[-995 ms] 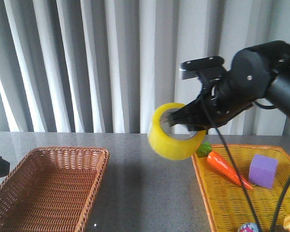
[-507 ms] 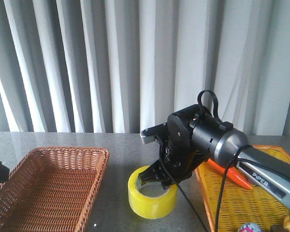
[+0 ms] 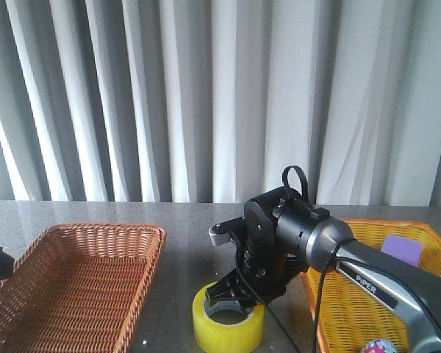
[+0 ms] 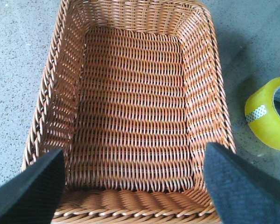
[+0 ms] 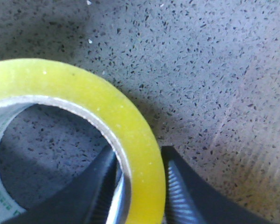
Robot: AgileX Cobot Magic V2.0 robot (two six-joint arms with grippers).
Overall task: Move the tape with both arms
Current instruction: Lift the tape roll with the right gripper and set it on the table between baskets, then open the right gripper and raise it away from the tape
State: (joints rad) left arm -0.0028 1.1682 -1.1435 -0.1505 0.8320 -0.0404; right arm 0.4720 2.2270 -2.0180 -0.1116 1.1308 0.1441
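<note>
Tape: the yellow roll (image 3: 228, 326) lies flat on the grey table (image 3: 184, 257), between my two baskets.
Right gripper (image 5: 139, 186): my jaws pinch the roll's wall, one finger inside the core, one outside.
Left gripper (image 4: 133, 186): my jaws are spread wide, hovering over the brown wicker basket (image 4: 130, 116).
Further right: yellow basket (image 3: 345, 309) holding a purple cube (image 3: 401, 250).

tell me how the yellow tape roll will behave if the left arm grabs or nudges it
The tape lies flat on the table, so a nudge probably slides it rather than rolling it. Its ring wall looks stiff between the right hand fingers. The glossy surface may be slippery.
</note>
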